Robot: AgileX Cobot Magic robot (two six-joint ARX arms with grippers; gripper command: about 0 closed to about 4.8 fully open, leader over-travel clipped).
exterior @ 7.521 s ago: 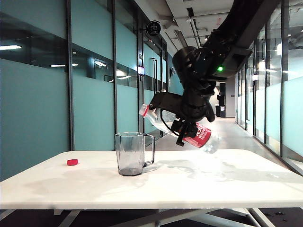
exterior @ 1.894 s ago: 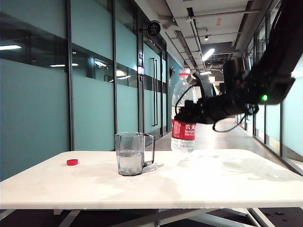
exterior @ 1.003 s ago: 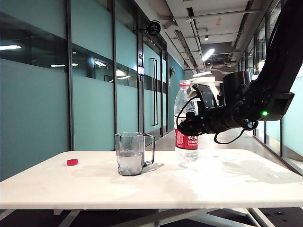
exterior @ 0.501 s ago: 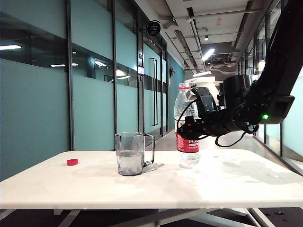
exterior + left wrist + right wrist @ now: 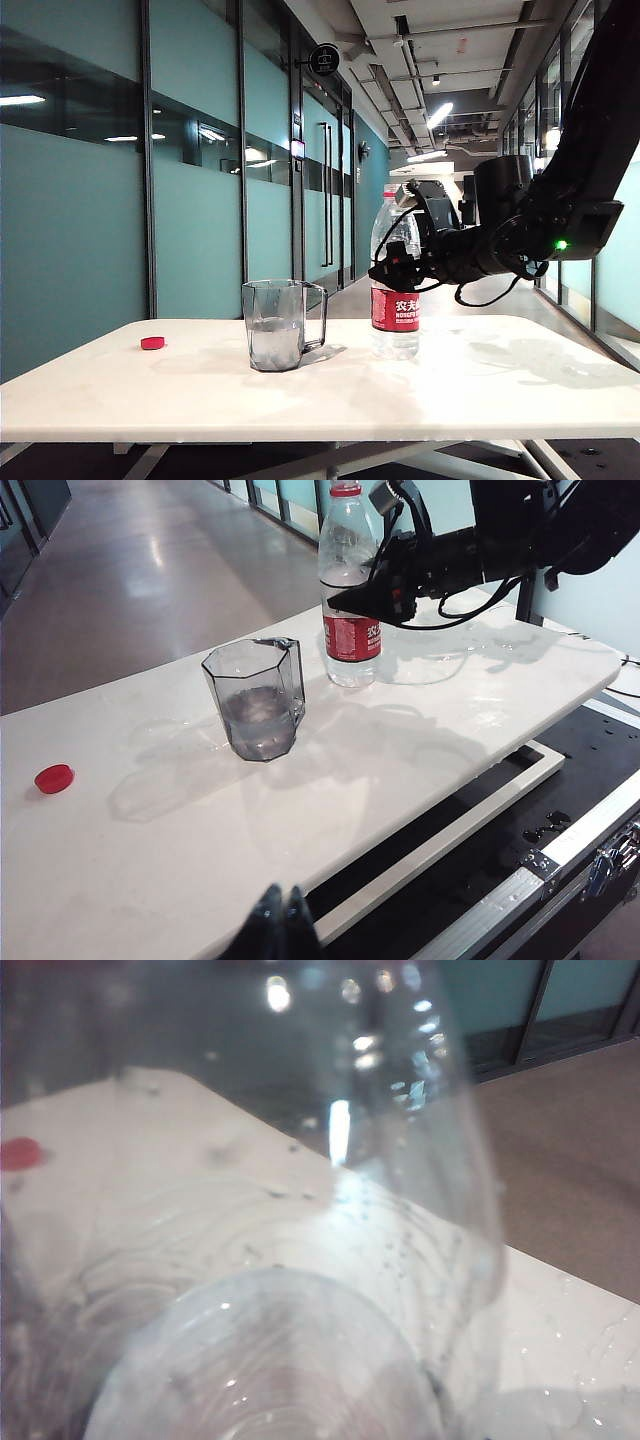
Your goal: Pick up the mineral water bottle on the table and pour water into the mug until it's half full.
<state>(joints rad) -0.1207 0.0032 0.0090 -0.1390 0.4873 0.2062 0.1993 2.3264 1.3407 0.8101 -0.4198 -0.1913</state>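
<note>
The tall clear plastic mineral water bottle with its red-and-white label is seen standing upright on the wide white table, just beside the smoky-grey faceted transparent mug, which is partly filled with clear water. The right gripper is placed around the bottle's middle; whether its jaws grip cannot be told. The small red cap is shown by the left wrist view, where the left gripper appears closed and empty, off the table's near edge. Blurred bottle plastic, the table top, the red cap and the floor are shown by the right wrist view.
</note>
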